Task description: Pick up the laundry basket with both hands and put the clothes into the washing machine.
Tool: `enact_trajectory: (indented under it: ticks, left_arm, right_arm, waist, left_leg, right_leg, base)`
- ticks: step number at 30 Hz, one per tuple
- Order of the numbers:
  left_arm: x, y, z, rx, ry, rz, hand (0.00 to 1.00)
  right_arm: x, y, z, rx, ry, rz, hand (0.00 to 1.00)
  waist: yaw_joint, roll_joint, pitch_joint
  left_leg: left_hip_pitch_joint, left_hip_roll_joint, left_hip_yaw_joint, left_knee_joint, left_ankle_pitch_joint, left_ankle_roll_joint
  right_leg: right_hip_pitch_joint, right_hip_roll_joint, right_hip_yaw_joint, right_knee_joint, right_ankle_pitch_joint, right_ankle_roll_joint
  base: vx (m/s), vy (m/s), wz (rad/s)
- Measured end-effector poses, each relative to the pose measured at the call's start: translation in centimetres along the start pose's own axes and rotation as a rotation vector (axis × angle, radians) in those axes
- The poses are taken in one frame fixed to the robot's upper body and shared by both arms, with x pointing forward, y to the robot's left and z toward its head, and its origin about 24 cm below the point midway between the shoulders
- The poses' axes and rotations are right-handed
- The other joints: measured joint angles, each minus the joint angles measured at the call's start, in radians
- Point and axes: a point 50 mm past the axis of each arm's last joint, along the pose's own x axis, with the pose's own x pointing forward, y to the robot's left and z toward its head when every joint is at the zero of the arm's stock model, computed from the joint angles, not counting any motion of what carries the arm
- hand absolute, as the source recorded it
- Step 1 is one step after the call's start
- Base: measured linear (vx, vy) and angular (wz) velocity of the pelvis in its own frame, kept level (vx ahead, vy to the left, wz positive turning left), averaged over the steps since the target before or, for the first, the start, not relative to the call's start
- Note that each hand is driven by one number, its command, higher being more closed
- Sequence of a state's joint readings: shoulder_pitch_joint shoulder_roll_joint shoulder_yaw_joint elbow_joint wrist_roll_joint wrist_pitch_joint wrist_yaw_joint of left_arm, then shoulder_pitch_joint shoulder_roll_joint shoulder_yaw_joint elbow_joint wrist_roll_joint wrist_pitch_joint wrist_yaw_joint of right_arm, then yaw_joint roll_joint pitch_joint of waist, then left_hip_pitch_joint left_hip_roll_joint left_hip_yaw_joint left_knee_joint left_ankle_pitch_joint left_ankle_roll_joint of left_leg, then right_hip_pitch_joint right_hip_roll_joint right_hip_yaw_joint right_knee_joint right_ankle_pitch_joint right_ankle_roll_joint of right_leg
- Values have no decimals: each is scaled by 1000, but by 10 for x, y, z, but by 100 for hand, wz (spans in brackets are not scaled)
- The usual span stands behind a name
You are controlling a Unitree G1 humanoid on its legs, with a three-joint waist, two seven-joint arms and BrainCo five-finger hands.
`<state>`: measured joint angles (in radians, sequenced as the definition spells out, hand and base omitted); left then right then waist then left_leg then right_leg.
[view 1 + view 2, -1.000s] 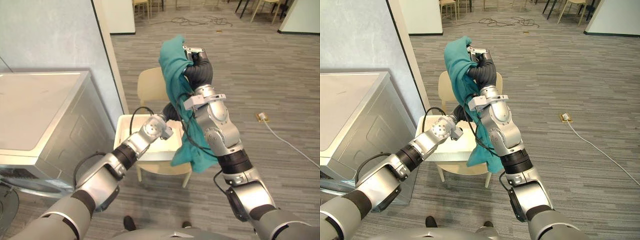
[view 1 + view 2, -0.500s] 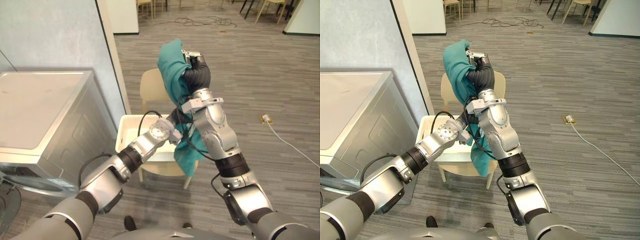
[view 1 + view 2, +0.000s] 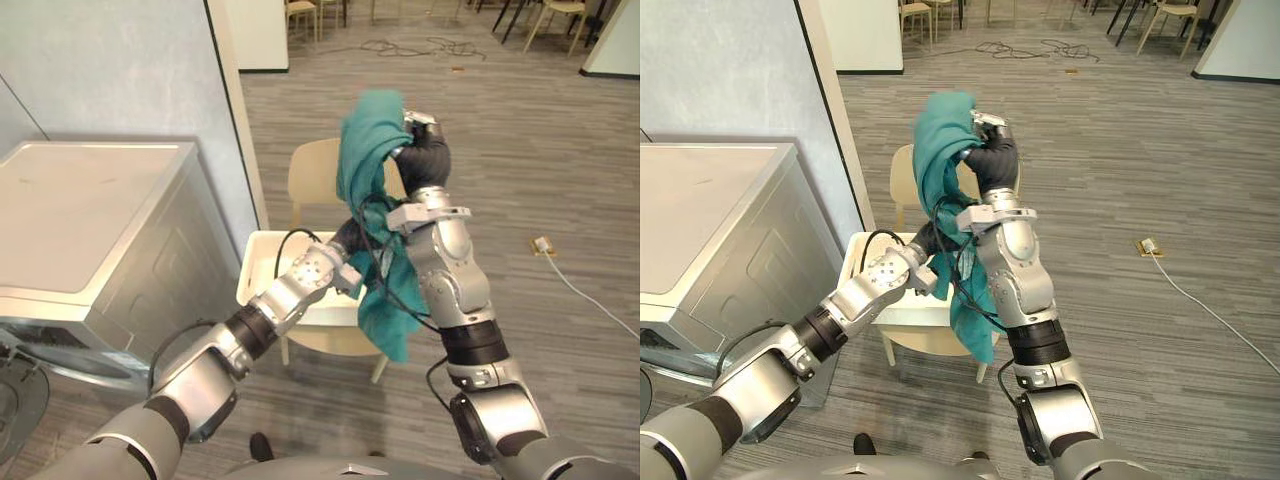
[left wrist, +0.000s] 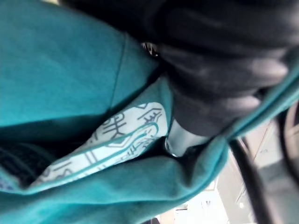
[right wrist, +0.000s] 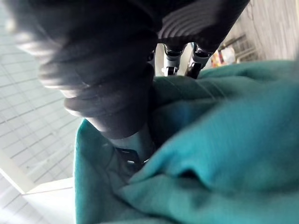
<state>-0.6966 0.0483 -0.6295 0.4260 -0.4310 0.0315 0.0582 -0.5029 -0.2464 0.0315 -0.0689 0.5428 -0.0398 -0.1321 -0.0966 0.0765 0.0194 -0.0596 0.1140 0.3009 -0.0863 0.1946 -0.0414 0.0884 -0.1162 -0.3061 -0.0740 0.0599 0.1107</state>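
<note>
A teal garment (image 3: 372, 170) hangs high over the chair from my raised right hand (image 3: 424, 140), whose fingers (image 5: 172, 59) curl into the cloth's top fold. It drapes down past the right forearm to about seat height. My left hand (image 3: 349, 236) reaches up from the lower left into the garment's middle; in the left wrist view the teal cloth (image 4: 65, 65) with a white printed patch (image 4: 112, 144) is bunched tight round it, and the hand is shut on it. Under both arms, the white laundry basket (image 3: 268, 266) sits on the chair. The washing machine (image 3: 90, 220) stands at the left.
A beige chair (image 3: 312, 172) carries the basket, close to the blue-grey wall's corner (image 3: 228, 120). The machine's round door (image 3: 14, 392) hangs open at the lower left. A white cable and floor socket (image 3: 543, 245) lie to the right. More chairs and cables are far back.
My left hand has stayed at the hanging garment's middle and closed on it. The right hand still holds the cloth high. The camera has shifted a little.
</note>
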Motion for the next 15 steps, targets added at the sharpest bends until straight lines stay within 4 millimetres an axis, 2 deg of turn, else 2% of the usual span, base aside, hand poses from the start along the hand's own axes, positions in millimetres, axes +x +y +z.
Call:
enact_trajectory:
  ticks: [3,5,7,10,15]
  left_arm:
    - [-10,15,6,-30,-47,51,100]
    - [-24,34,8,-73,-83,127,100]
    - [-32,41,6,-100,-98,165,100]
    - [-62,66,-5,-154,-109,289,100]
    - [-104,89,-25,-220,-94,458,100]
  right_arm:
    - [-7,-22,3,-10,-7,-97,0]
    - [-17,-44,9,-22,-27,-186,0]
    - [-23,-52,16,-30,-54,-218,0]
    - [-43,-74,33,-69,-111,-302,0]
    - [-78,-105,36,-128,-88,-438,0]
  waist:
    - [2,1,0]
    - [5,1,-1]
    - [6,2,-1]
    - [6,4,-3]
    - [6,4,-3]
  left_leg:
    - [1,0,-4,0,2,1]
    - [1,-1,-10,0,4,2]
    - [1,-1,-13,0,4,2]
    - [1,-1,-17,0,4,1]
    - [1,-1,-18,0,4,1]
  right_leg:
    - [1,0,-4,6,-2,0]
    - [-1,-1,-6,16,-12,0]
    - [-1,-2,-8,21,-17,-3]
    - [-1,-2,-9,24,-20,-5]
    - [-1,-3,-10,21,-22,-6]
  base:
    - [-29,9,5]
    - [-46,13,6]
    - [-25,7,5]
    - [-6,2,1]
    - [0,0,0]
